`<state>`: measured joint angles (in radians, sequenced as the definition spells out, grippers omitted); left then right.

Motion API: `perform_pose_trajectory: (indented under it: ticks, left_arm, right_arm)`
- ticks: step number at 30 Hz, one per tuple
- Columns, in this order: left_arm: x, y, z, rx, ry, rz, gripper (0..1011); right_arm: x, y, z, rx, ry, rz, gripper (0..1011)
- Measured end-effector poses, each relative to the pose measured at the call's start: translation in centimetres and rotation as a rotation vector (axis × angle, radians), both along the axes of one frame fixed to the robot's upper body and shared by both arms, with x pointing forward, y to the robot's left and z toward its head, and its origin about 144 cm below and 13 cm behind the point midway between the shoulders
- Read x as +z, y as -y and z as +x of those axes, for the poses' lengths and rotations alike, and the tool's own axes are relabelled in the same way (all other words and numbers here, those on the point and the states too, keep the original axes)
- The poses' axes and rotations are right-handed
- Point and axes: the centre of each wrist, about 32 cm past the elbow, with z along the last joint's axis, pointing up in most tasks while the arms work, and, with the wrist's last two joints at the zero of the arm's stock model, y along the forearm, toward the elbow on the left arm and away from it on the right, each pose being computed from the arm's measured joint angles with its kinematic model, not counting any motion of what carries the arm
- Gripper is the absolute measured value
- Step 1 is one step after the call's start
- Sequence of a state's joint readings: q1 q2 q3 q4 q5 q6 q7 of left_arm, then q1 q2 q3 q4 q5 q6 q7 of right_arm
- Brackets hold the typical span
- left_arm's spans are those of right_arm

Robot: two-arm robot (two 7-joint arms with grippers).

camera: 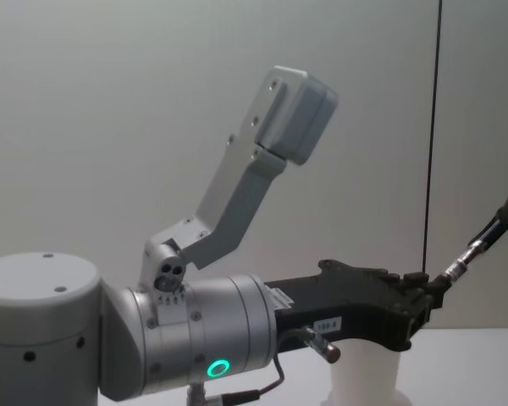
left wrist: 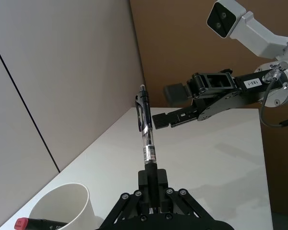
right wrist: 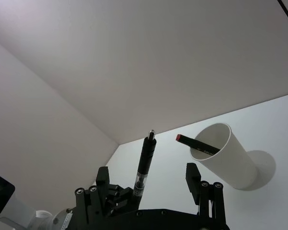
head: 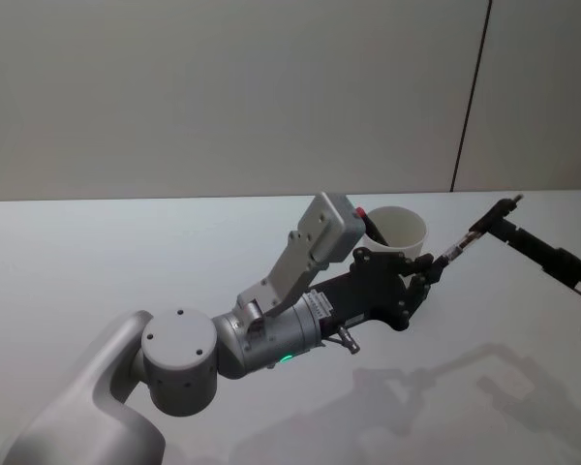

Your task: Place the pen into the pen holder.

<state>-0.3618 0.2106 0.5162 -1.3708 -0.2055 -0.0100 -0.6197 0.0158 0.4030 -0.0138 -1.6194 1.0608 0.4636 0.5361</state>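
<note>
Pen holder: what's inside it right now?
The pen holder holds one dark marker with a red cap, leaning out over the rim. Its lower end and the cup's bottom are hidden by the wall.

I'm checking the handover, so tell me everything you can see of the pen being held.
The pen is slim, with a clear barrel, black grip, black clip and a label band. The left gripper is shut on its lower end, clip end pointing out toward the open right gripper. It is lifted off the table, beside the white cup.
</note>
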Motion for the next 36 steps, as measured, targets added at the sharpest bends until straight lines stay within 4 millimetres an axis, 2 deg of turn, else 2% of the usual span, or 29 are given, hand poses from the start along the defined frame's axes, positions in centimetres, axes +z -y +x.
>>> perform_pose_trajectory:
  ticks: [12, 27, 32, 36]
  left_arm:
    - [0.0, 0.0, 0.0, 0.000, 0.000, 0.000, 119]
    - [0.0, 0.0, 0.0, 0.000, 0.000, 0.000, 119]
    - [0.0, 0.0, 0.0, 0.000, 0.000, 0.000, 119]
    - [0.0, 0.0, 0.0, 0.000, 0.000, 0.000, 119]
  right_arm:
    - [-0.4, -0.8, -0.2, -0.035, -0.010, 0.067, 1002]
    - [0.0, -1.7, -0.4, -0.049, -0.010, 0.075, 1002]
    - [0.1, -2.0, -0.4, -0.053, -0.016, 0.072, 920]
    - [0.1, -2.2, -0.4, -0.059, -0.028, 0.069, 788]
